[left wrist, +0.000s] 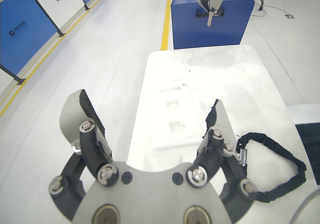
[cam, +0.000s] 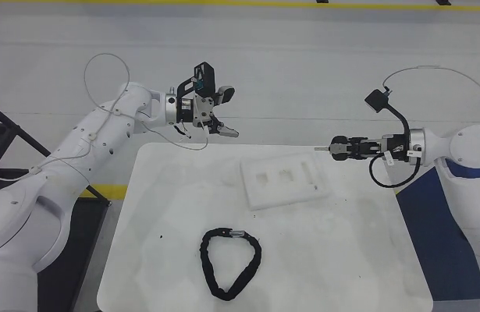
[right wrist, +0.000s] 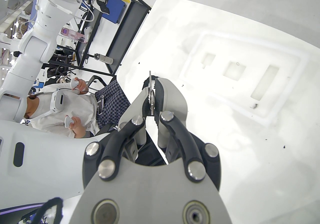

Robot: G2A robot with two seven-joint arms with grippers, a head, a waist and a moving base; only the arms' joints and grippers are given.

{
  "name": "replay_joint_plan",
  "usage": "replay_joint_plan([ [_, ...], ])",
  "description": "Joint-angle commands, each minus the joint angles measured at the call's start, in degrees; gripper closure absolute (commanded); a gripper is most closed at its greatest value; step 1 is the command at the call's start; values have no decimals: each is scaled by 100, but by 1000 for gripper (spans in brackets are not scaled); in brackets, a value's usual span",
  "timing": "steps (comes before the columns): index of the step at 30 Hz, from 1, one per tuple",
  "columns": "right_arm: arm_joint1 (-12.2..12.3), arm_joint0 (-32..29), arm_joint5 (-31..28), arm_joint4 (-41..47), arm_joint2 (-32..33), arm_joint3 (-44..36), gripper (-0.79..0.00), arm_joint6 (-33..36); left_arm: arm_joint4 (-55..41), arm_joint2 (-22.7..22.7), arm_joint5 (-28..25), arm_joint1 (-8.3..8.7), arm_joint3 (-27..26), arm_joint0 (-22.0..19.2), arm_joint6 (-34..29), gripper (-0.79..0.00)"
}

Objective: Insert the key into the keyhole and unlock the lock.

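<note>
A black chain lock (cam: 229, 263) lies in a loop on the white table (cam: 161, 257) near its front, with its metal cylinder (cam: 236, 232) at the top of the loop. The same chain lock (left wrist: 275, 160) shows in the left wrist view. My right gripper (cam: 336, 148) hangs above the table's right rear edge, shut on a silver key (right wrist: 150, 90) whose blade (cam: 323, 148) sticks out toward the left. My left gripper (cam: 224, 129) is open and holds nothing, raised beyond the table's back left corner. The key (left wrist: 210, 18) is also seen far off in the left wrist view.
A white foam tray (cam: 286, 179) with three cut-out pockets lies at the back middle of the table. A blue cabinet (left wrist: 210, 25) stands beyond the table's right end. A black frame (cam: 13, 132) stands at the left.
</note>
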Motion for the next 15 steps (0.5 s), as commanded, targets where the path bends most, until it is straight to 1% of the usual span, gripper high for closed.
replay_joint_plan([
  [1,0,0,0,0,0,0,0,0,0,0,0,0,0,0,1,-785],
  [3,0,0,0,0,0,0,0,0,0,0,0,0,0,0,1,-785],
  [6,0,0,0,0,0,0,0,0,75,-45,196,15,-124,179,-169,-785],
  [9,0,0,0,0,0,0,0,0,205,-65,0,37,-246,362,-278,-785],
  [15,0,0,0,0,0,0,0,0,483,57,0,94,-434,788,-41,-785],
])
